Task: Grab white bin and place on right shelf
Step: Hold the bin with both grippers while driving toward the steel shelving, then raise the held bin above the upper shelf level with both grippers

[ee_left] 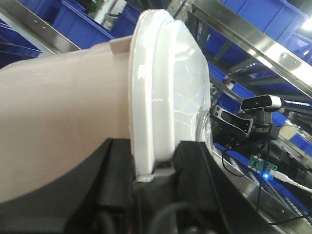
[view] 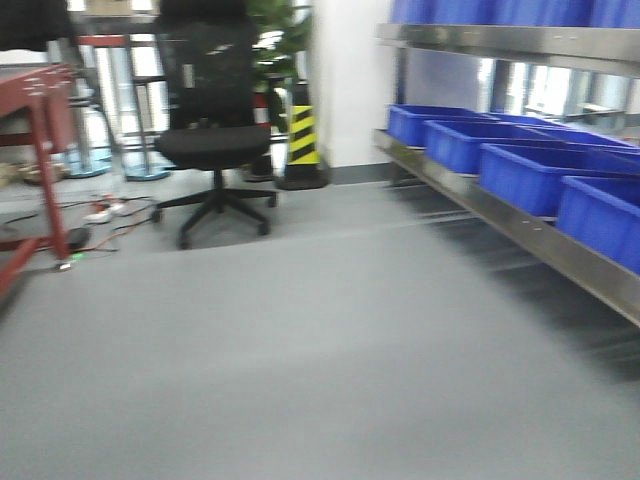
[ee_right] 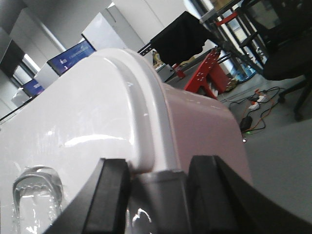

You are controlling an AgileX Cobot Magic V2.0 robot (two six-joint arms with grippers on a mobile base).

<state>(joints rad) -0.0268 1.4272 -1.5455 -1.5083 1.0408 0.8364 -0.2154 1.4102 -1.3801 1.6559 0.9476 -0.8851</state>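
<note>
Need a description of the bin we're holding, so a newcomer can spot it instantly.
In the left wrist view, before the steel rack of blue bins, one big tub fills the foreground: the white bin. The left gripper and right gripper each clamp its lid rim. Unlike the blue bins, it has a pale pinkish-beige body and a white lid.

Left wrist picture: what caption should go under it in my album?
The left gripper clamps the white-lidded, pale pinkish-beige plastic bin by its rim, blue plastic bins behind.
</note>
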